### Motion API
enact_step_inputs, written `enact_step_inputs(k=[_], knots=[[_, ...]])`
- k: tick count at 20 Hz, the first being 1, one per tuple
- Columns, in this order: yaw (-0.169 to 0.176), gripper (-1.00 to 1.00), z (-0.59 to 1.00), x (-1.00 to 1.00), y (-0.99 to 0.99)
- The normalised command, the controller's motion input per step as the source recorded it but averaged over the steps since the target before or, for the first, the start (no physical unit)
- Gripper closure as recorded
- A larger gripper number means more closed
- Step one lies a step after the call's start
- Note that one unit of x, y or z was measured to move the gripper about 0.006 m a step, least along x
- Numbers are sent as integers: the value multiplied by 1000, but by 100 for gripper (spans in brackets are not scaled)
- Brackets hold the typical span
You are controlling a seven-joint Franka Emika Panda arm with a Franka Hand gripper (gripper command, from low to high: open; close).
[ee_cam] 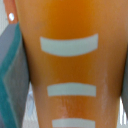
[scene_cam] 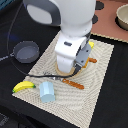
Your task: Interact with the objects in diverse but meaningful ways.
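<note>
Orange-brown bread loaf [ee_cam: 70, 65] fills the wrist view; jaws are closed on it.

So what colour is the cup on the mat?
Light blue cup, clearest in the exterior view.

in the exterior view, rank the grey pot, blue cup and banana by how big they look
1. dark grey pot, clearly the largest
2. light blue cup and yellow banana: too alike to rank; the banana is longer, the cup bulkier
</note>
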Motion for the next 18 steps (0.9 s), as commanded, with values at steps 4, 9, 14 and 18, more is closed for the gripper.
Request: enact_step_inputs(k=[4,9,14,18], knots=[[0,100,86,-386,455],[0,100,-167,-795,426],[0,100,-251,-958,434],[0,100,-349,-1000,412]])
